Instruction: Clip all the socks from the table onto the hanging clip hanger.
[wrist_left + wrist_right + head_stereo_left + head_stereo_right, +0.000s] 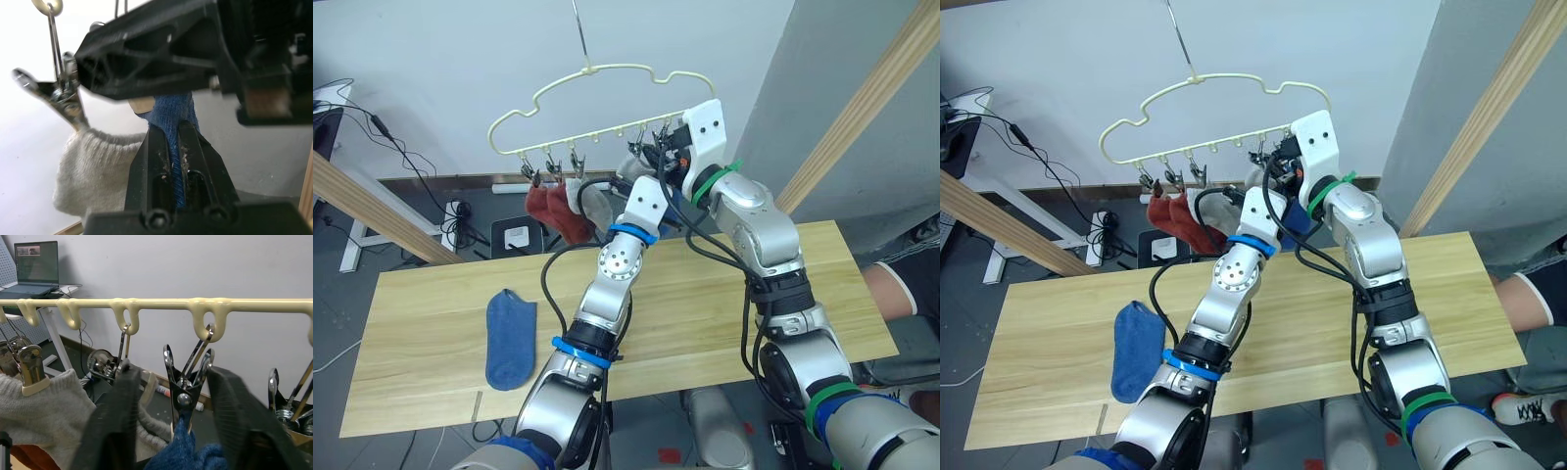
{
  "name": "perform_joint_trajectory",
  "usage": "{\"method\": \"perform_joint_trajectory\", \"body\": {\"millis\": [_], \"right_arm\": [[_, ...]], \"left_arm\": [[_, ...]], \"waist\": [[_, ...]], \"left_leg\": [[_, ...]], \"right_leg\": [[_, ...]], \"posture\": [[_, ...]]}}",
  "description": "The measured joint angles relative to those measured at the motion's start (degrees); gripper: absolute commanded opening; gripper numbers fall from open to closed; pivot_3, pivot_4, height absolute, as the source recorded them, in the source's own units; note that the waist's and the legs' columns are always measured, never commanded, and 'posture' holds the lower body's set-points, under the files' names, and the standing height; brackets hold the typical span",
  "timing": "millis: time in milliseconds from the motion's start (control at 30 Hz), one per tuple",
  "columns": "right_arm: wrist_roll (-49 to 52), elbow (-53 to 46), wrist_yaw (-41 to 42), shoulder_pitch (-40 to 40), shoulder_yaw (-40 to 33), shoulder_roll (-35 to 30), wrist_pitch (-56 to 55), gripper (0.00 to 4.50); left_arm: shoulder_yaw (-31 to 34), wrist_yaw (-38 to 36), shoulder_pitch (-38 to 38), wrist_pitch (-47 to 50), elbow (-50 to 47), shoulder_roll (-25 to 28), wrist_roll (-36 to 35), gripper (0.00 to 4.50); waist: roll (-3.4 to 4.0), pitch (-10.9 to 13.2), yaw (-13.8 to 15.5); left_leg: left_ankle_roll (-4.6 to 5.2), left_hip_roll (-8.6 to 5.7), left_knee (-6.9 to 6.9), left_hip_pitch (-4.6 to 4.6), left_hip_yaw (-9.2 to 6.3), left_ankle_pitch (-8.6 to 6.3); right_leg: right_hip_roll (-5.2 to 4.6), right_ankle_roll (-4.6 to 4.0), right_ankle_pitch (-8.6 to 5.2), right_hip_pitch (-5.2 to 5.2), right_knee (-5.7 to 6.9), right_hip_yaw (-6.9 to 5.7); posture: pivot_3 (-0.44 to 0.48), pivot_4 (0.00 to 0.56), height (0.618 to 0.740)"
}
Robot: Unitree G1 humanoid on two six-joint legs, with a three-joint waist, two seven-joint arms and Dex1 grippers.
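Note:
The pale yellow clip hanger (597, 73) hangs above the far edge of the table (734, 323). Two rust red socks (553, 211) and two light grey socks (592, 204) hang from its left clips. My left gripper (176, 132) is raised under the hanger and shut on a blue sock (171, 110). The sock's top reaches a metal clip (183, 382). My right gripper (171, 374) is open, with one finger on each side of that clip. A second blue sock (511, 338) lies flat on the table's left part.
Square-edged wooden beams slant up at the left (372, 206) and right (862, 108) of the table. A person's leg (901, 284) shows past the table's right end. Cables and a power strip (460, 211) lie on the floor behind.

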Motion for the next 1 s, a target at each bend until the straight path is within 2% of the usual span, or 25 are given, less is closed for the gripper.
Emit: {"method": "perform_joint_trajectory", "body": {"millis": [233,367,533,800,1000], "right_arm": [[1.1,-5.9,0.6,2.4,-0.6,-1.6,3.6,2.99],[2.0,-9.9,1.9,4.8,-0.4,-3.6,6.2,2.99],[2.9,-16.0,3.3,7.5,-0.4,-6.7,8.3,2.99],[3.4,-22.1,1.5,10.2,-1.8,-7.7,9.5,2.99],[2.0,-19.9,-2.5,10.3,-2.0,-7.2,9.2,2.99]], "left_arm": [[-0.6,-4.7,2.4,2.6,-2.5,0.7,-1.6,1.82],[-1.7,-9.1,6.0,3.9,-5.2,3.4,-1.9,1.82],[-1.5,-18.3,9.5,5.5,-10.6,8.8,-6.6,1.82],[1.7,-34.6,12.7,14.9,-21.8,19.2,-20.6,1.82],[6.4,-40.8,12.0,23.1,-27.3,27.4,-28.2,1.82]], "waist": [[0.00,0.0,0.0],[0.00,0.0,-0.1],[0.00,0.0,0.0],[0.01,0.0,0.0],[0.01,0.0,0.0]], "left_leg": [[0.00,0.00,-0.01,-0.01,0.00,0.00],[0.00,0.00,-0.01,0.00,0.00,0.00],[0.00,0.01,0.00,0.00,-0.01,0.00],[0.00,0.04,0.01,0.03,-0.01,0.00],[0.01,0.03,0.00,0.04,-0.01,0.00]], "right_leg": [[0.00,0.00,0.00,0.00,-0.02,0.00],[0.00,0.00,0.00,0.00,-0.01,0.02],[0.01,0.01,0.00,0.01,0.01,0.00],[0.02,0.01,0.00,0.02,0.04,0.00],[0.02,0.01,-0.01,0.02,0.07,0.00]], "posture": [[-0.212,0.326,0.740],[-0.212,0.326,0.740],[-0.212,0.326,0.740],[-0.213,0.327,0.740],[-0.200,0.321,0.740]]}}
